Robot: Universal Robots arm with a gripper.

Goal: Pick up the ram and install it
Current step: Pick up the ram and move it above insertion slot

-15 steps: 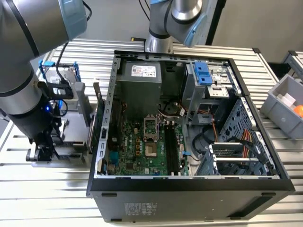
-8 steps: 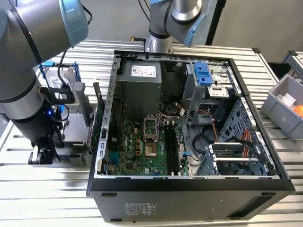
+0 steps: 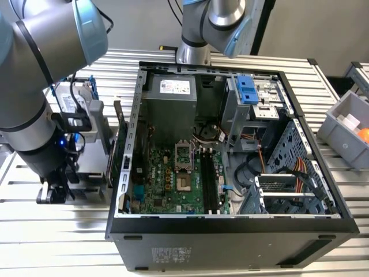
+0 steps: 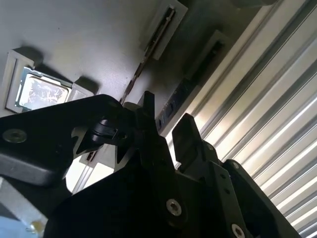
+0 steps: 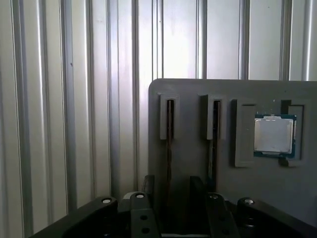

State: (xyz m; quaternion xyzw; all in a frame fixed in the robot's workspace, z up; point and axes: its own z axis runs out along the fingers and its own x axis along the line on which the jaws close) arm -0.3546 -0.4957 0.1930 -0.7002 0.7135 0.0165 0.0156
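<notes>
Grey holder, jaws apart

Black gripper hangs low at the holder on the ribbed aluminium surface, its jaws spread. One RAM stick, standing on edge in the slot farther from the CPU, runs into the gap between the jaws; whether they touch it cannot be told. A second stick stands in the neighbouring slot. The open computer case lies just beside the holder, toward the exterior view's right.
</notes>
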